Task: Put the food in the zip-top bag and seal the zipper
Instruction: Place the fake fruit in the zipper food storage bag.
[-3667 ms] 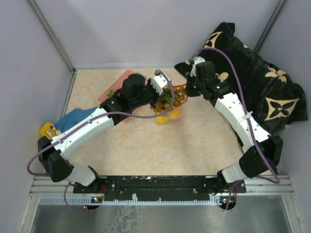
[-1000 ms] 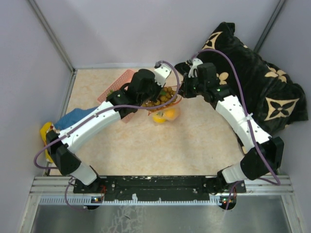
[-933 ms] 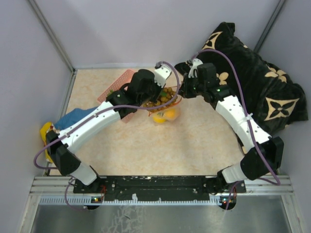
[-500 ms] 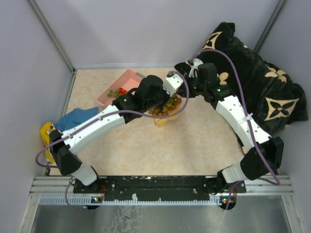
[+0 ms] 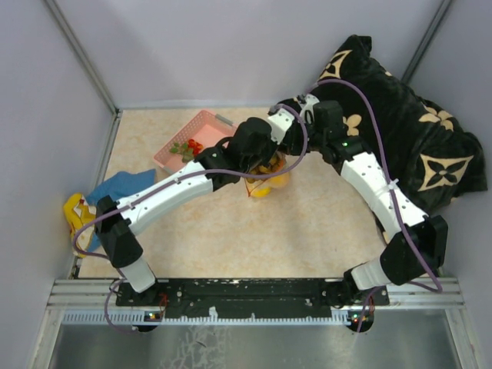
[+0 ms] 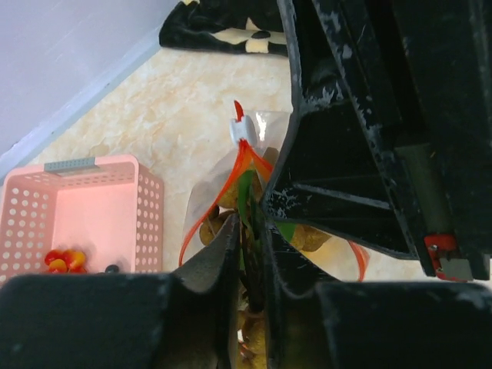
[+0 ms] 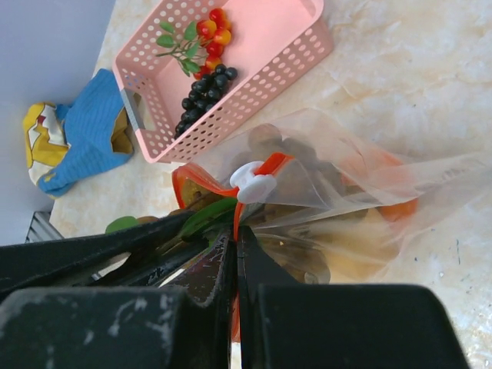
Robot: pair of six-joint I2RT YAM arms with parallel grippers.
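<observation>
Right wrist view: right jaws pressed together on the thin red-orange zipper strip (image 7: pixel 181 178), just below its white slider (image 7: pixel 256 183). Left jaws close alongside, likewise pinching that strip. Small clear crinkly zip-top bag (image 7: pixel 346 192), held by its mouth over the beige marbled surface (image 7: pixel 430 77), contains tan and orange toy fruit (image 7: pixel 384 209). Just beyond: pink perforated plastic basket (image 7: pixel 231 115) holding dark grapes (image 7: pixel 201 96) and small red pieces (image 7: pixel 211 27). Farthest: blue-and-yellow cloth (image 7: pixel 77 146).

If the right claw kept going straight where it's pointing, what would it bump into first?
Likely the white slider on the zip-top bag's zipper, just ahead of the right gripper, which pinches that strip; depth is unclear.
</observation>
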